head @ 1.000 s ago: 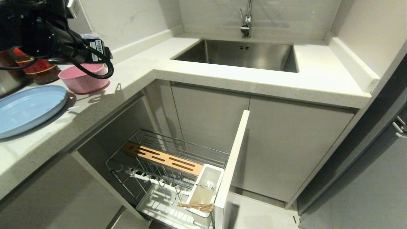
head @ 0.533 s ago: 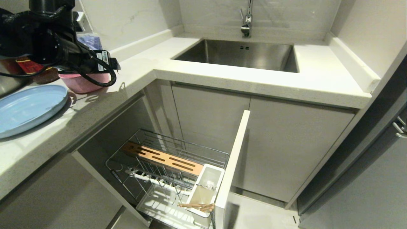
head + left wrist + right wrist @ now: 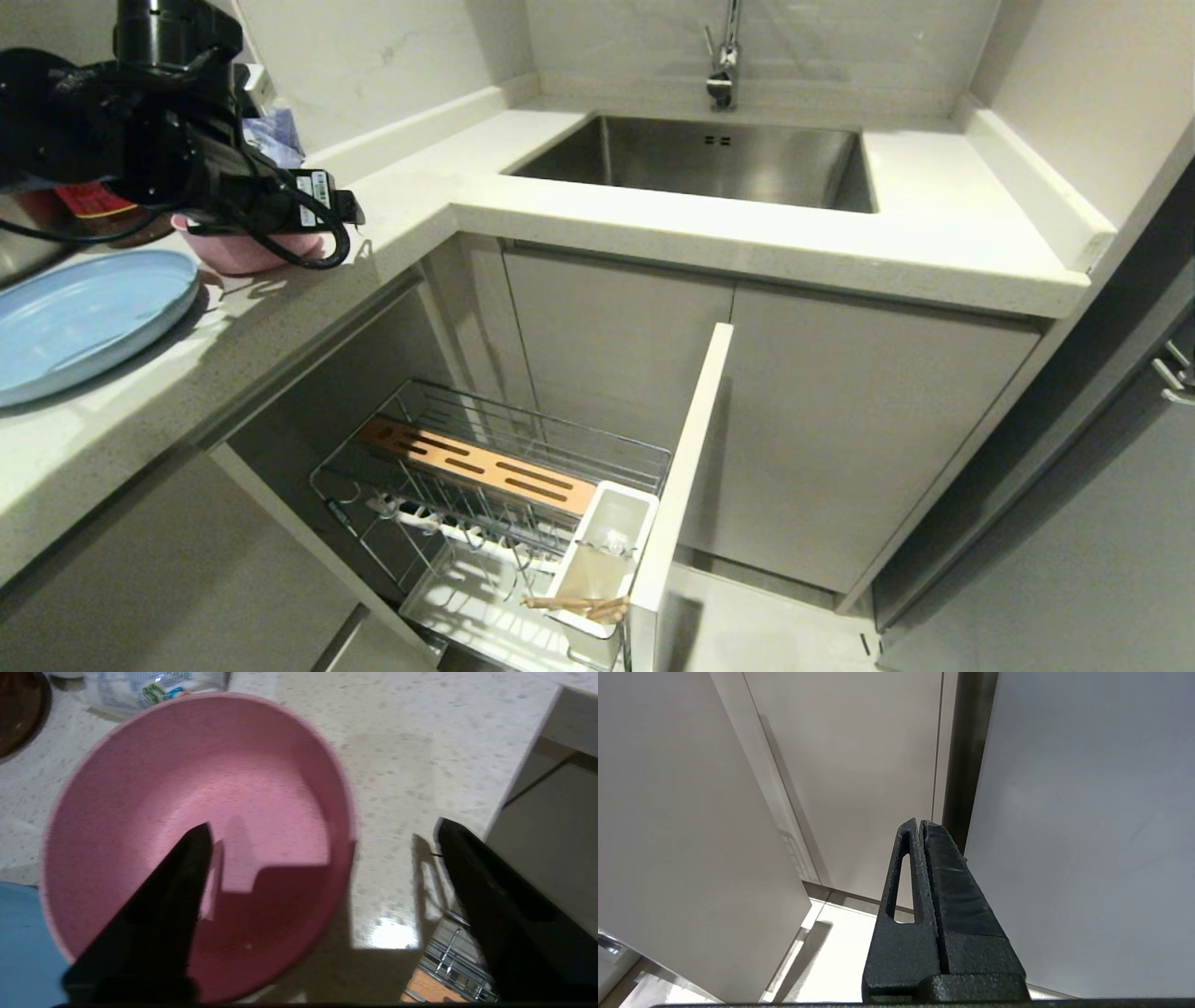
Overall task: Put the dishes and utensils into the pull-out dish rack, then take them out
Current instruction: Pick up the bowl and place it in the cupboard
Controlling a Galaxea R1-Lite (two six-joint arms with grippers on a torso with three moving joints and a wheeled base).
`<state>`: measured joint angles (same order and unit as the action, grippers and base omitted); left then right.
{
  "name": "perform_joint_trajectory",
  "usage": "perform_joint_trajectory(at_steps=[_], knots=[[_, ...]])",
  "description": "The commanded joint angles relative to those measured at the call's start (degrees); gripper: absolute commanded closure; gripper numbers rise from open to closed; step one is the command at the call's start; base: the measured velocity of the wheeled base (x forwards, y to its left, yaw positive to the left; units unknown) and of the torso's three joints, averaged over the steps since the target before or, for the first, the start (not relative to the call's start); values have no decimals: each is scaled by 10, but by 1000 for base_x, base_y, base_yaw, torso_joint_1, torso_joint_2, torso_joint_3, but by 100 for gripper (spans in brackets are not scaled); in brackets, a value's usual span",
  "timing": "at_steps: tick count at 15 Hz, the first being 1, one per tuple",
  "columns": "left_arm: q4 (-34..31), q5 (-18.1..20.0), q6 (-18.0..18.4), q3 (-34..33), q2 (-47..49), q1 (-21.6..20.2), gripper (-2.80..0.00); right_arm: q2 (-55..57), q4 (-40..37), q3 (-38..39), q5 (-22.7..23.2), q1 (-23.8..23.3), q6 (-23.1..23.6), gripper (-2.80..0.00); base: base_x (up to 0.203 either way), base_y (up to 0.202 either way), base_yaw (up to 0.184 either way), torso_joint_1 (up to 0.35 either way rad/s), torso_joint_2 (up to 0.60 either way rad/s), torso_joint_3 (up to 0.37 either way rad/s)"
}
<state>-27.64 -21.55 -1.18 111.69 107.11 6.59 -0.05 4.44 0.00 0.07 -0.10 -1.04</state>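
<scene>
The left gripper (image 3: 322,835) has moved in the last second from beside the bowl (image 3: 196,826) to a place over its rim, and its fingers stand wide apart with nothing between them. One finger (image 3: 159,914) is now above the inside of the bowl, and the other finger (image 3: 490,896) is outside, over the counter (image 3: 411,751) near its edge. The rim of the bowl lies between them. I judge that the grasp of the bowl is the step in hand, and the bowl and the plate (image 3: 84,317) are not yet loaded.

The plate lies on the counter just beyond the inner finger, close to the bowl. A plastic packet (image 3: 149,686) and a dark round object (image 3: 18,714) are on the far side of the bowl; they do not seem to block the fingers. Below the outer finger the rack (image 3: 485,485) is pulled out, and the chopsticks (image 3: 579,607) already lie at its white cup (image 3: 607,541). The fork I cannot find.

The right gripper (image 3: 922,826) hangs parked before the cabinet doors (image 3: 859,765), its fingers pressed together.
</scene>
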Motion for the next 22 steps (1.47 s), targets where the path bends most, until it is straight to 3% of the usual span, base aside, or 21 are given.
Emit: perform_joint_trajectory(at_steps=[1, 10, 14, 17, 20, 22], knots=[[0, -3, 0, 0, 4, -3, 0, 0, 0, 15, 0, 0, 0, 0, 0, 0, 0, 0, 0, 0], [-1, -7, -3, -2, -3, 0, 0, 0, 0, 15, 0, 0, 0, 0, 0, 0, 0, 0, 0, 0], [5, -5, -11, -37, -65, 18, 0, 0, 0, 15, 0, 0, 0, 0, 0, 0, 0, 0, 0, 0], [70, -19, -41, -66, -117, 93, 0, 0, 0, 15, 0, 0, 0, 0, 0, 0, 0, 0, 0, 0], [110, -82, -58, -120, -155, 183, 0, 0, 0, 15, 0, 0, 0, 0, 0, 0, 0, 0, 0, 0], [148, -79, -107, -174, -170, 259, 0, 0, 0, 15, 0, 0, 0, 0, 0, 0, 0, 0, 0, 0]])
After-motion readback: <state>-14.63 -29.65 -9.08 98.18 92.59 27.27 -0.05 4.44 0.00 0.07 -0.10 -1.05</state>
